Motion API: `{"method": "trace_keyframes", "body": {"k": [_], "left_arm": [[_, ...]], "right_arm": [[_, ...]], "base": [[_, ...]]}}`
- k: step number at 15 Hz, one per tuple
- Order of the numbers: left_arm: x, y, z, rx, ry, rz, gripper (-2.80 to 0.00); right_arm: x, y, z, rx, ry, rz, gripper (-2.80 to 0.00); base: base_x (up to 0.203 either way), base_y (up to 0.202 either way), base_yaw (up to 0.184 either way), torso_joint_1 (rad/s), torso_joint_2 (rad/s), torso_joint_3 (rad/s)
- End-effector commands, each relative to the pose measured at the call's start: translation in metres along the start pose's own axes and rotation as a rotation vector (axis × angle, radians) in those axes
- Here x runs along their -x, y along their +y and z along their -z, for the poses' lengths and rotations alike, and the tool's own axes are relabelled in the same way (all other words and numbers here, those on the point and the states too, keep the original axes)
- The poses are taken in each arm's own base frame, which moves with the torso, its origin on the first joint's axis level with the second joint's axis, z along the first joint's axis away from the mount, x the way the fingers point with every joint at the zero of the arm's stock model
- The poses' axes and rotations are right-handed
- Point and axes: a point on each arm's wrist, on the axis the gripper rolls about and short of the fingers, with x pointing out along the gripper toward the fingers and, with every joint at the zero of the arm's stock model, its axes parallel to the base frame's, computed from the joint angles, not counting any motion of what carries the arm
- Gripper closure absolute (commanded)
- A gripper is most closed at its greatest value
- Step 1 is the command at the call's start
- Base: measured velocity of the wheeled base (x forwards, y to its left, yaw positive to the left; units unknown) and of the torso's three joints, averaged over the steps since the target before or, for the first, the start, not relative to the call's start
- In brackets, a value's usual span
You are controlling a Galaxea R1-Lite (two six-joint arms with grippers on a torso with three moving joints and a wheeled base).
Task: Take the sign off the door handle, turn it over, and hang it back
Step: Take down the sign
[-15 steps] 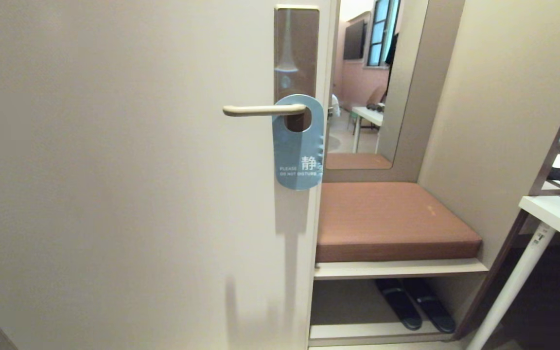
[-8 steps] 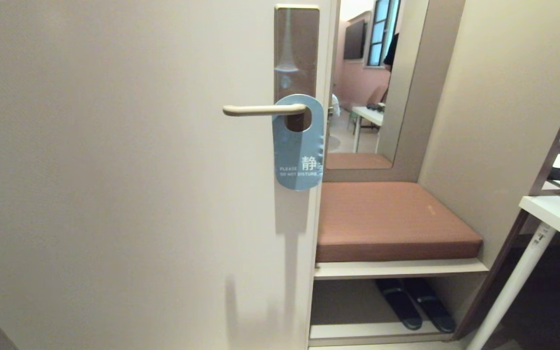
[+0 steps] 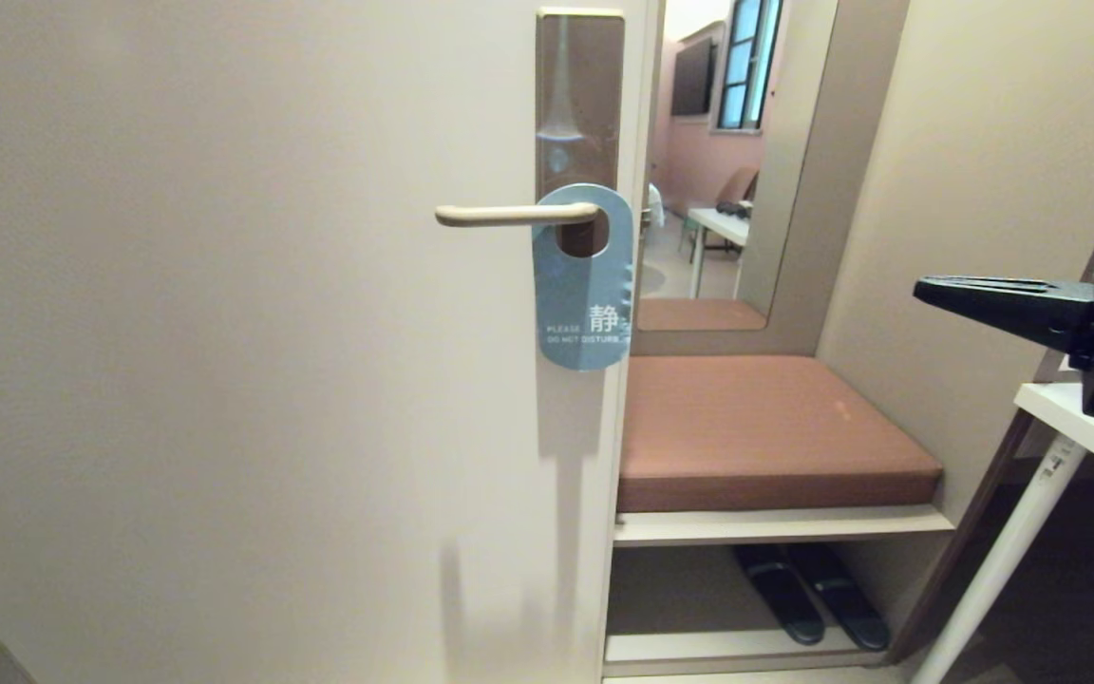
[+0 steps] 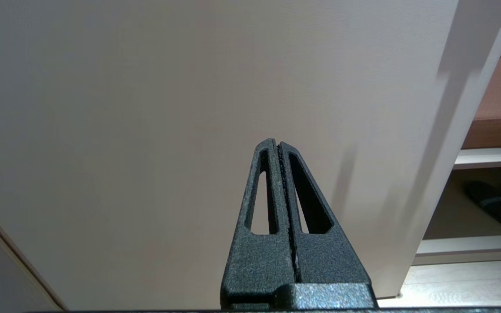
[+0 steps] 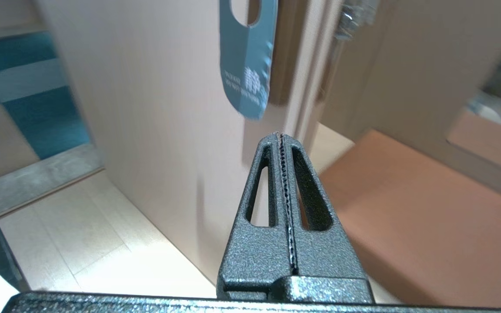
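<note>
Nearest the camera, the robot's right hand (image 3: 927,288) reaches in from the right edge of the head view, its two black fingers pressed flat together and grasping nothing. It lies roughly level, with its tip pointing left toward the door, well apart from the sign. The left hand (image 4: 278,143) shows only in its own wrist view, likewise clenched and empty, facing the lower part of the cream door (image 3: 224,380).

Farther in, the sign (image 3: 583,285) hangs on the door handle (image 3: 509,215), its long axis vertical and its rounded end pointing down. Its blue-grey face looks outward, printed with white text reading "please do not disturb". The slim beige lever passes through the oval hole near the sign's top and points left from a tall bronze plate (image 3: 579,95).

Beyond the door's edge sits a brown cushioned bench (image 3: 765,427), with a pair of dark slippers (image 3: 808,594) on the shelf beneath. A mirror (image 3: 727,161) stands behind the bench. A white table (image 3: 1093,427) edges in at far right.
</note>
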Motion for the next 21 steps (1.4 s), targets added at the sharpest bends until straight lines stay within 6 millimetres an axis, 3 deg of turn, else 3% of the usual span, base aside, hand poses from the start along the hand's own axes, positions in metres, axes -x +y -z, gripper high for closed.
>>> {"method": "trace_keyframes", "body": {"k": [1,5,11,21], "left_arm": [[0.000,0.000,0.000,0.000,0.001,-0.002,0.00],[0.000,0.000,0.000,0.000,0.001,-0.001,0.00],[0.000,0.000,0.000,0.000,0.001,0.000,0.00],[0.000,0.000,0.000,0.000,0.001,0.000,0.00]], "right_arm": [[-0.031,-0.017,0.014,-0.018,0.023,-0.041,0.00],[-0.059,-0.033,0.029,-0.022,0.021,-0.085,0.00],[-0.088,-0.046,0.046,-0.018,0.006,-0.367,0.00],[-0.146,-0.044,0.053,0.044,-0.051,-0.498,0.00]], "base": [[0.000,0.000,0.000,0.000,0.00,0.000],[0.000,0.000,0.000,0.000,0.00,0.000],[0.000,0.000,0.000,0.000,0.00,0.000],[0.000,0.000,0.000,0.000,0.00,0.000]]}}
